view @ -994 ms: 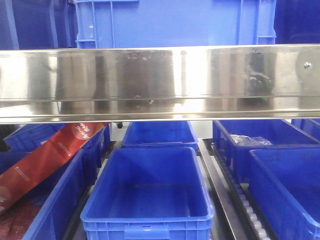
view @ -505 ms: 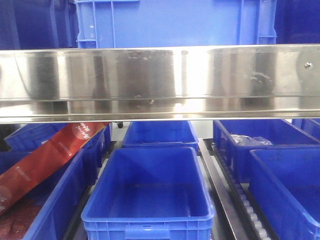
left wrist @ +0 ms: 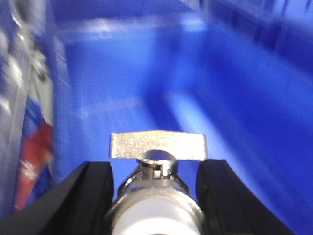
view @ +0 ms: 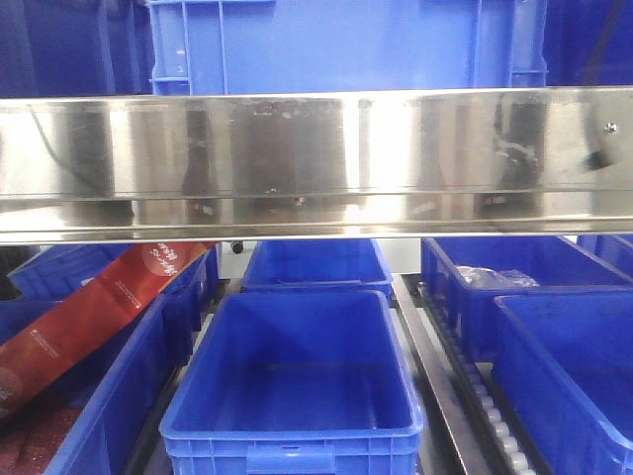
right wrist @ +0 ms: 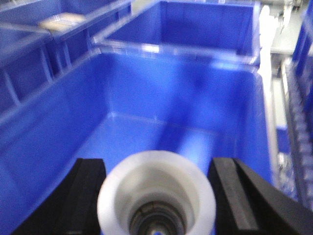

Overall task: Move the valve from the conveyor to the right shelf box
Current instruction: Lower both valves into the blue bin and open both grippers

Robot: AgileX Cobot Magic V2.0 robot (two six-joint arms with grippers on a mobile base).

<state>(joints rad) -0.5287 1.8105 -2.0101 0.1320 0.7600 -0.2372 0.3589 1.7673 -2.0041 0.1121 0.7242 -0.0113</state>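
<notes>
Blue plastic bins fill the shelving in the front view, ranked under a broad stainless-steel rail [view: 316, 163] that blocks the middle of the frame. An empty bin [view: 293, 432] sits front and centre. A roller track [view: 492, 408] runs along its right side, and beyond that a right-hand bin [view: 574, 336] is cut off by the frame edge. A red package [view: 94, 312] leans in the left bins, and a crumpled clear bag [view: 492, 277] lies in the rear right one. Neither arm shows here, and the conveyor is outside every view.

From the left wrist, the left gripper [left wrist: 156, 164] is clenched on the valve [left wrist: 156, 147]. Its black fingers [left wrist: 93, 196] press the white-and-metal body from both sides, with the flat metal handle pointing forward. The valve is carried above the inside of a blue bin [left wrist: 122, 73], well placed for a release, I judge. Motion blur smears everything behind (the red-and-white streak at the left may be that package, though I cannot be sure).

From the right wrist, the right gripper [right wrist: 157, 161] grasps a white-collared fitting [right wrist: 156, 196], seen end-on and probably a second valve; any handle is hidden. It hovers over a deep blue box [right wrist: 58, 127], with rollers [right wrist: 296, 122] at the right. I cannot tell which bin counts as the right shelf box.
</notes>
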